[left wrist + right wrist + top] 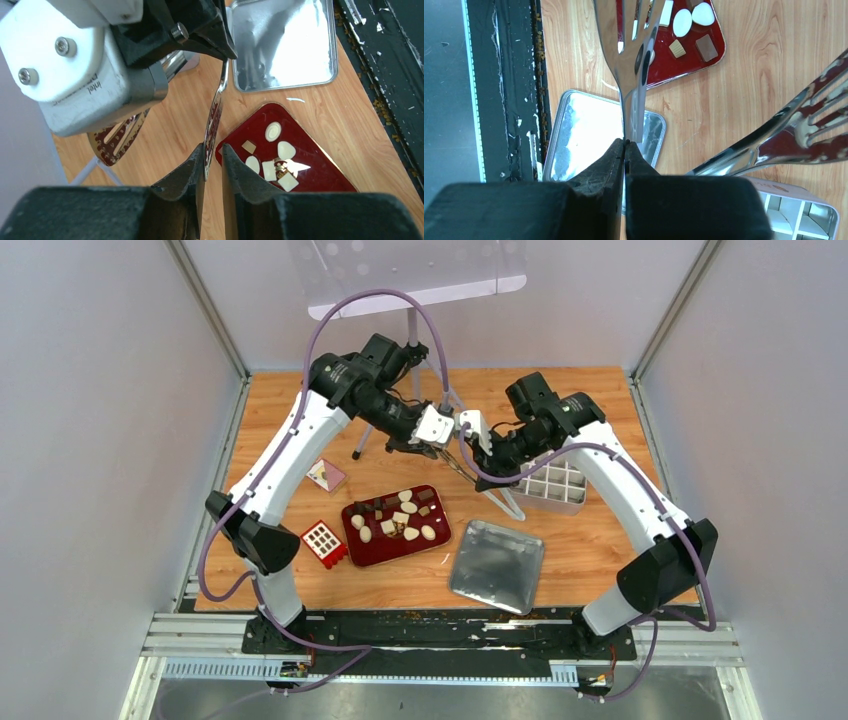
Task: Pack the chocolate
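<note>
One red tray (385,551) carries about twelve chocolates (410,507), cream-white ovals and dark brown blocks; my right pincer (625,145) clamps one metal tongs (631,75), and I cannot tell whether my left pincer (212,150) grips.

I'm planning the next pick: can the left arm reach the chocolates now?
Probably not yet: its fingers straddle the tongs, which the right fingers clamp. The chocolates lie uncovered on the tray.

About a dozen bite-sized chocolates (398,520) are seen scattered loosely on a dark red tray (385,552) near the middle of the wooden surface (600,540). Among them, cream-white ovals (428,532) are mixed with dark brown squarish blocks (425,496) and a few pale square pieces (677,48). All lie flat, and several are clustered together at the tray's centre.
</note>
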Available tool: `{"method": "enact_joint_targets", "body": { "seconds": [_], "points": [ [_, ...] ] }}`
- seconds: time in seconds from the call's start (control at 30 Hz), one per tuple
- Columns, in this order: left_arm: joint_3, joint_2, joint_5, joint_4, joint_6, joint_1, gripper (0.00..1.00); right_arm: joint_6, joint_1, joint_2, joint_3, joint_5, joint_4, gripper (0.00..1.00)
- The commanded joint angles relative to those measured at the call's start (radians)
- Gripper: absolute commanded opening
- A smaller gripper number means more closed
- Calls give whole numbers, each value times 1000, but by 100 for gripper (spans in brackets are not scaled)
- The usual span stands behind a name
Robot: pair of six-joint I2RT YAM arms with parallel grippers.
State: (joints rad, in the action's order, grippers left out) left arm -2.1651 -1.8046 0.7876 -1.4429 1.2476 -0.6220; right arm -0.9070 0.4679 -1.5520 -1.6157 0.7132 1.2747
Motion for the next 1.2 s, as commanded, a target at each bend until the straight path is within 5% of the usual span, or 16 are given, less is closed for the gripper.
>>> {"method": "enact_joint_targets", "body": {
  "seconds": [0.0,0.07,0.13,0.2,0.3,0.43,0.53,0.63,0.8,1.17],
  "points": [
    [-1,47,29,35,-43,-18,26,22,9,8,-51,24,-61,0],
    [0,48,28,34,-48,-19,24,26,9,11,-45,23,-65,0],
    [1,49,32,27,-47,-18,1,34,9,19,-32,25,-75,0],
    [4,51,34,29,-58,-15,0,50,8,37,-27,22,-82,1],
    [40,69,87,74,-121,23,0,46,-8,95,-27,44,-58,46],
    [171,150,254,353,-460,108,0,95,-119,232,17,189,-103,69],
    [258,216,322,559,-668,114,0,251,-200,324,73,203,-259,98],
    [406,289,339,791,-817,127,0,322,-258,369,130,241,-397,100],
    [586,351,392,1127,-1048,148,0,150,-261,292,78,296,-268,99],
    [597,351,411,1147,-1048,160,0,-3,-261,170,-8,259,-184,96]
  ]
}}
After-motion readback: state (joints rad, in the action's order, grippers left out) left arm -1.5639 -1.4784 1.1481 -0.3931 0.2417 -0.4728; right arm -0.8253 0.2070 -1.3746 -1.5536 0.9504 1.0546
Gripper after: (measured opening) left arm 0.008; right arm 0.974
